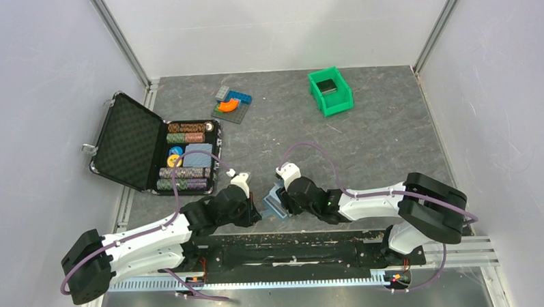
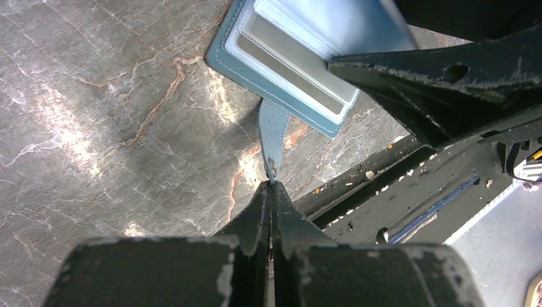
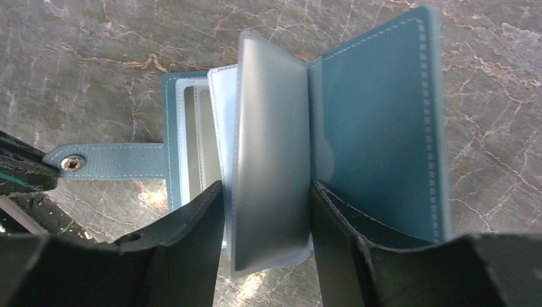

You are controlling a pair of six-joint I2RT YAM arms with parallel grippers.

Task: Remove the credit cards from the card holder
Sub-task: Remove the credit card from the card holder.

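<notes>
The teal-blue card holder lies open on the stone table between my two grippers. My left gripper is shut on the tip of its strap, just behind the metal snap. My right gripper is closing around a clear plastic sleeve that stands up from the card holder. Inside that sleeve no credit card shows. More clear sleeves lie flat on the left half. In the top view the left gripper and right gripper nearly meet over the card holder.
An open black foam-lined case with poker chips sits at the far left. A green bin stands at the back right, and toy blocks at the back centre. The black base rail runs close in front of the card holder.
</notes>
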